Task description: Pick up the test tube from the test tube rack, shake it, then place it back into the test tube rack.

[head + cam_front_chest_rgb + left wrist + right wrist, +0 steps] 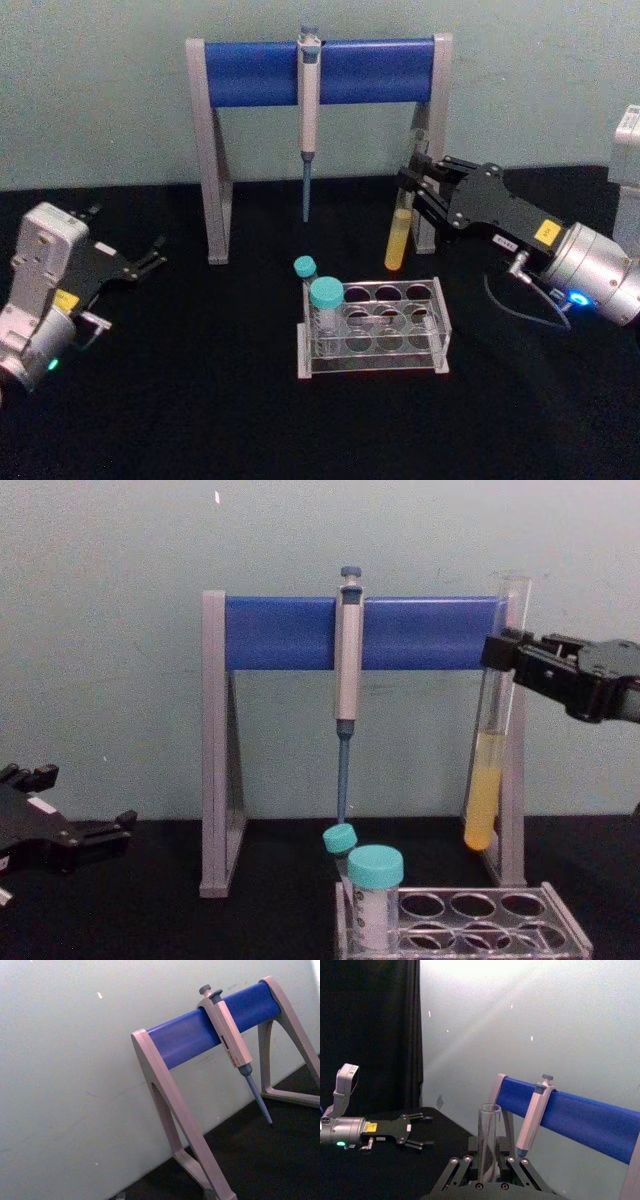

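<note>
Holding: tube [399,228] pinched in my right fingers [500,652], grip high, just under the open rim. It hangs near upright w/ a slight lean, clear of the counter [200,410].
Where: in the air behind the rack [375,368], on its right side, close to the stand's [260,70] right leg. Not in any hole.
Left fingers [150,260]: spread, empty, parked low at left, well apart from the rack.
Handling (my guess): light, stiff, thin glass. Smooth, so prob. slippery, and fragile. Squeeze firm, no harder.
No cap: liquid could slop out, so keep shakes small and the mouth up.
Grip spot: bare glass above the liquid. Leaves the round bottom free to drop into a hole.
Tube shape: long, thin, clear; yellow liquid in the lower part.
Rack: low clear plastic, rows of round holes. Two teal capped tubes [326,296] at its left end; other holes open.
Stand: grey legs, blue crossbar, grey-blue pipette [309,120] hanging mid-bar.
Counter: black, matte.
Risk: the leg is near, so a knock while shaking could crack the glass.
</note>
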